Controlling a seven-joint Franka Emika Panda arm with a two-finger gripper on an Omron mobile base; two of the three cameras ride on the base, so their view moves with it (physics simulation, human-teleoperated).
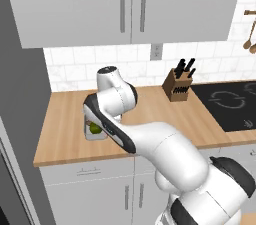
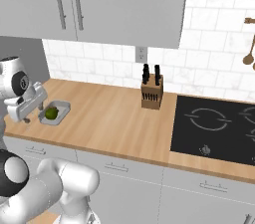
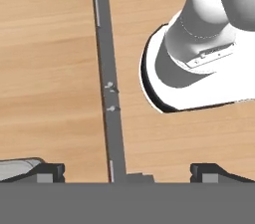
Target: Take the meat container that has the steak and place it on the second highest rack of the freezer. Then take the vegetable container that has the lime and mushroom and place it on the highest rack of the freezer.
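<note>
Claw (image 2: 34, 102) spread, gripping nothing, above my tray (image 2: 55, 112) on the counter (image 2: 114, 118). Tray: pale, rectangular, long axis toward the backsplash. Lime (image 2: 51, 113): round, green, inside it.

Both base views look forward and down from behind the arm onto one wooden counter (image 1: 165, 114), while the hand view faces straight down at it, close.

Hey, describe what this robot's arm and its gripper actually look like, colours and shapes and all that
The arm is built of glossy white, rounded, tube-like segments with dark grey to black bands at the joints. Its links swell into bulbous elbows. The gripper has two small dark grey, blocky finger tips, seen in the hand view, set wide apart. In the right base view the hand looks pale grey and boxy. No cables can be made out.
</note>
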